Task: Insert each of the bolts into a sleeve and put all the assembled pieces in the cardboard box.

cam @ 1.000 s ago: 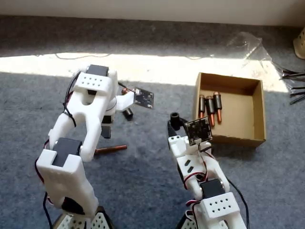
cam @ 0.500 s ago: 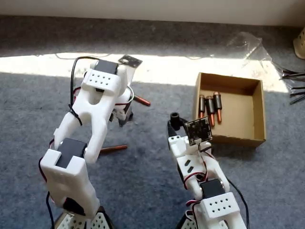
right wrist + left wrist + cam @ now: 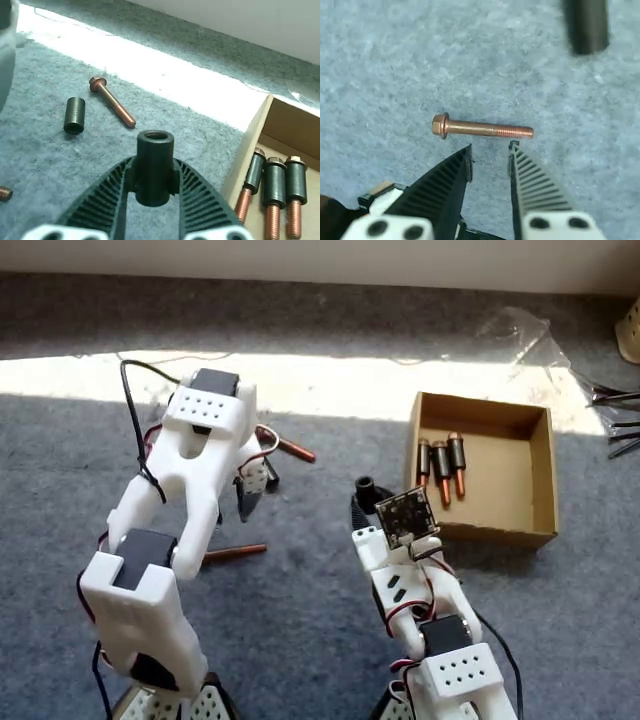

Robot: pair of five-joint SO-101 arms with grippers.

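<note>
High view: the cardboard box (image 3: 510,475) holds three assembled pieces (image 3: 441,468); a bolt (image 3: 288,449) and a second bolt (image 3: 232,552) lie on the carpet (image 3: 300,640); left wrist view: the left gripper (image 3: 490,146), jaws narrowly parted and empty, sits just short of the bolt; right wrist view: the right gripper (image 3: 154,170) clamps a sleeve (image 3: 155,145); a loose sleeve (image 3: 75,115) lies near the bolt.

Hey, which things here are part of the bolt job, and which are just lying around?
Job: loose copper bolts, black cylindrical sleeves, brown cardboard box, three assembled bolt-and-sleeve pieces.
Lying about: crumpled clear plastic bag, thin dark sticks.
</note>
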